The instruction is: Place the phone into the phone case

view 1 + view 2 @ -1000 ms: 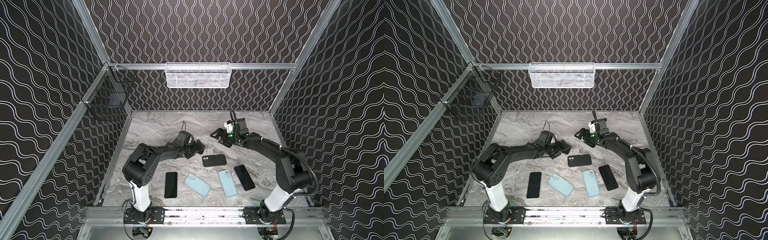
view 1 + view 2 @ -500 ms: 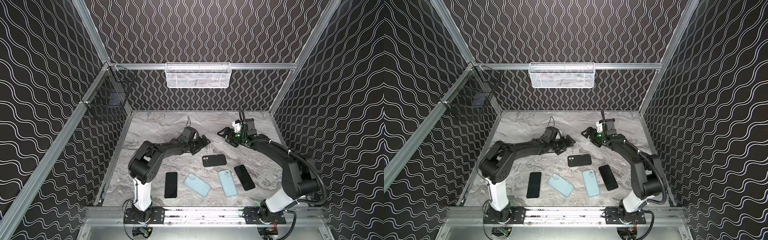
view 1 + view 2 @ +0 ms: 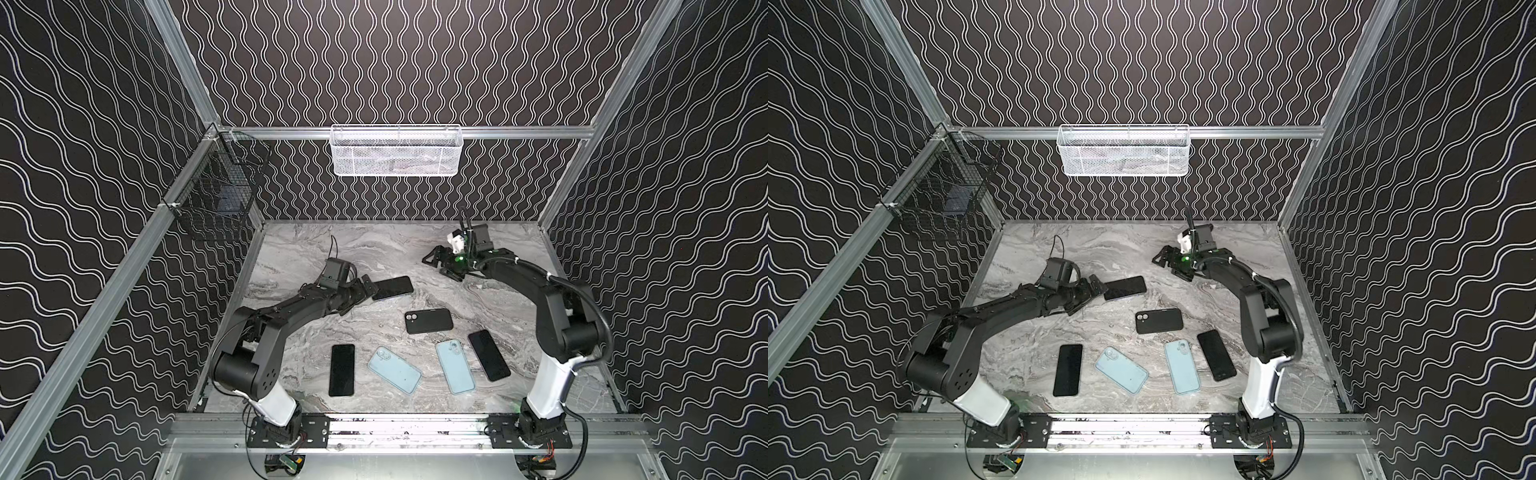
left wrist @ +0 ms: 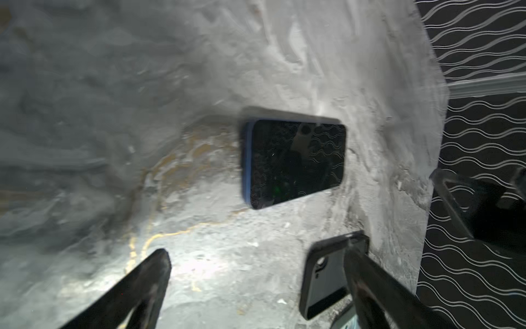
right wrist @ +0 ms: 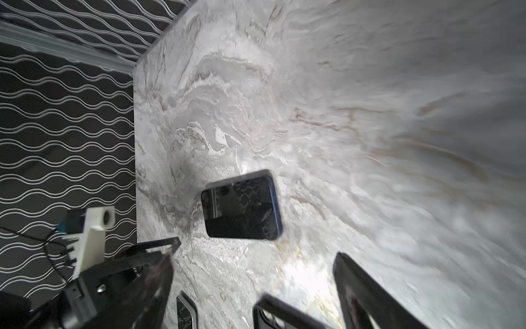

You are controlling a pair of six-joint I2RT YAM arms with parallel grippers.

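Note:
A dark-screened phone (image 3: 392,287) (image 3: 1125,288) with a blue edge lies flat, screen up, on the marble table in both top views. My left gripper (image 3: 365,286) (image 3: 1096,289) stands open just left of it, holding nothing. In the left wrist view the phone (image 4: 294,162) lies ahead of the open left gripper (image 4: 257,253). A black phone case (image 3: 429,321) (image 3: 1159,321) (image 4: 327,273) lies back up, nearer the front. My right gripper (image 3: 436,262) (image 5: 256,252) hangs open and empty, behind and right of the phone (image 5: 242,208).
Two light blue cases (image 3: 394,370) (image 3: 455,365) and two black phones (image 3: 342,370) (image 3: 489,360) lie along the table's front. A white mesh basket (image 3: 397,150) hangs on the back wall. A black wire basket (image 3: 216,199) hangs on the left wall.
My left gripper has drawn back to the left, and the blue-edged phone now lies uncovered on the table. The right gripper has shifted slightly toward the back wall.

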